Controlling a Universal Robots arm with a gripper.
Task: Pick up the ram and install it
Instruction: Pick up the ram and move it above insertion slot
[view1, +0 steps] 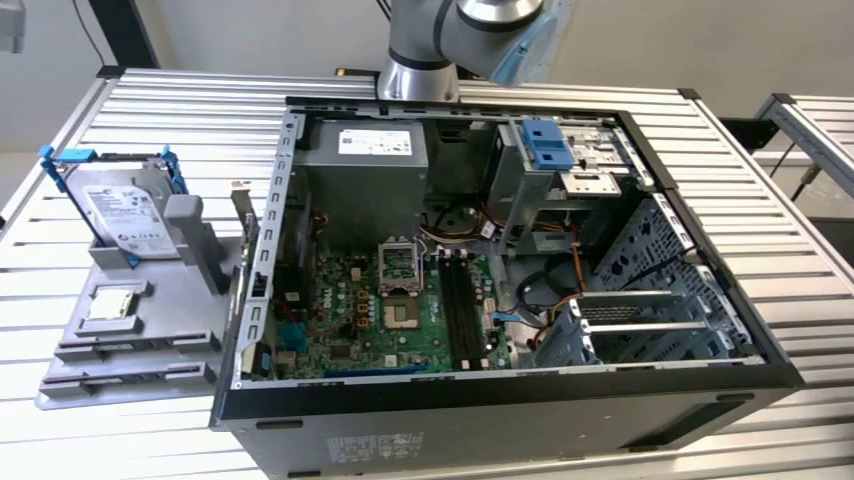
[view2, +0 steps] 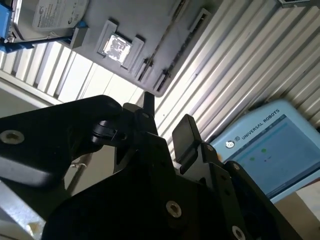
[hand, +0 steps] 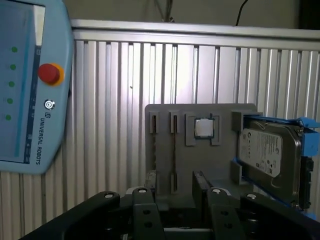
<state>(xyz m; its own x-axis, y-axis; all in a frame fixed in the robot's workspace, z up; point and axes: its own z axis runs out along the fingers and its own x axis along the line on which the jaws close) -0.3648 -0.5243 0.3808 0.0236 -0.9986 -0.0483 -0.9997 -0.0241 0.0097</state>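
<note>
Your claw (hand: 175, 178) (view2: 166, 114) is open in both wrist views: its two fingers (hand: 200, 181) stand apart with a clear gap and nothing gripped between them. It touches nothing, and the grey holder tray (hand: 200, 160) (view2: 150, 25) lies beyond the fingertips. In the exterior view the tray (view1: 167, 318) lies on the ribbed metal surface (view1: 174, 100), just beside the open PC case (view1: 507, 395), on the exterior view's left. At the tray's far end a silver hard drive (view1: 127, 215) (hand: 262, 150) (view2: 55, 12) stands upright in blue rails. A CPU chip (view1: 112, 300) (hand: 204, 128) (view2: 116, 46) sits in a square pocket between the drive and the tray's two long slots (hand: 174, 150). As for the ram, a thin dark edge runs along one long slot in the first wrist view, but you cannot tell if that is the stick. Inside the case you see the green motherboard (view1: 374, 320), its black memory slots (view1: 463, 305), the grey power supply (view1: 360, 160) and a drive cage with a blue latch (view1: 545, 145). The arm (view1: 427, 50) rises behind the case's far wall. A blue teach pendant (hand: 25, 100) (view2: 272, 145) lies on the surface, apart from the tray.
</note>
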